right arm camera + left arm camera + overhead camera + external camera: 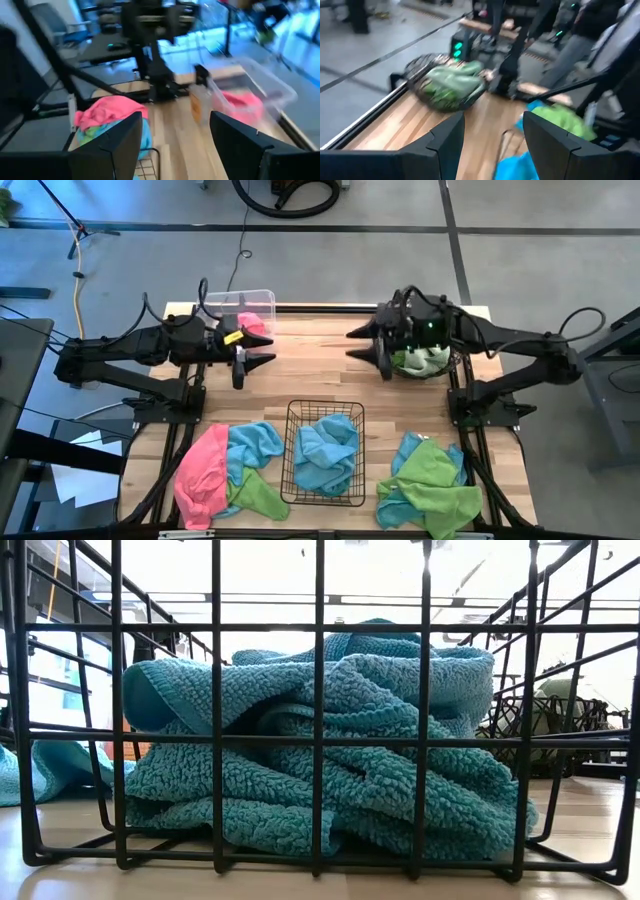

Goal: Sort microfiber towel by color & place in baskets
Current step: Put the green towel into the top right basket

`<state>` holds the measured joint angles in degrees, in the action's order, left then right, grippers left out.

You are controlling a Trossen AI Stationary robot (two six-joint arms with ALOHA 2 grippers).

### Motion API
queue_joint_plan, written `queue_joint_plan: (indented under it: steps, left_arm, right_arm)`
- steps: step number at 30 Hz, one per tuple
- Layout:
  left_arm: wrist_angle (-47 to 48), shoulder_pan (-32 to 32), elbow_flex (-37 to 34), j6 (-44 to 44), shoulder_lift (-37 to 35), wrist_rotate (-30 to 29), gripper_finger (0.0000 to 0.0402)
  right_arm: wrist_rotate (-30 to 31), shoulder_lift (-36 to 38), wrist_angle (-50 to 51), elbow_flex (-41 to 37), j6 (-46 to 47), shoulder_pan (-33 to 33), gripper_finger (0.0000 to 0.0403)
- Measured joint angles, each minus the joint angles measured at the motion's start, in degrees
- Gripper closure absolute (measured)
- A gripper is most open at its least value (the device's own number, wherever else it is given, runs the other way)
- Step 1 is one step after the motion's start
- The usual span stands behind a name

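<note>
My left gripper (262, 351) is open and empty above the far left of the table, just near of the clear tub (262, 298), which holds a pink towel (250, 323). My right gripper (362, 345) is open and empty too, beside the round wire basket (425, 364) with a green towel (451, 84) in it. The black wire basket (325, 450) holds a light blue towel (320, 740). Near left lie a pink towel (200, 475), a blue towel (255, 442) and a green towel (262, 495). Near right lie green towels (440, 485) over blue towels (405, 450).
Bare wooden table top (315, 370) lies between the two grippers and the black basket. Both arm bases stand at the table's left and right edges. Metal rails run along the table's sides. Beyond the far edge there is grey floor with cables.
</note>
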<state>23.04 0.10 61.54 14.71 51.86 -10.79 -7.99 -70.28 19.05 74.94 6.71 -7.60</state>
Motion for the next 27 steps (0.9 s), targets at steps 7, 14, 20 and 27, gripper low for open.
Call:
queue_joint_plan:
  steps: [7,14,20,27]
  left_arm:
    - [-14.4,-0.02,0.0,-7.78,1.4,12.51,0.0212]
    - [-21.73,0.0,0.02,-9.77,6.88,16.21,0.0212]
    - [-24.42,-0.02,0.0,-9.16,11.41,19.67,0.0212]
    - [-26.66,0.0,0.0,-8.82,10.96,19.38,0.0212]
  right_arm:
    - [1.57,0.0,-7.06,0.0,-0.68,5.1,0.0174]
    - [1.55,-0.02,-10.46,0.0,-0.74,6.67,0.0174]
    - [1.73,-0.02,-10.32,0.0,-0.74,6.63,0.0174]
    - [1.68,-0.02,-10.3,0.0,-1.88,6.58,0.0174]
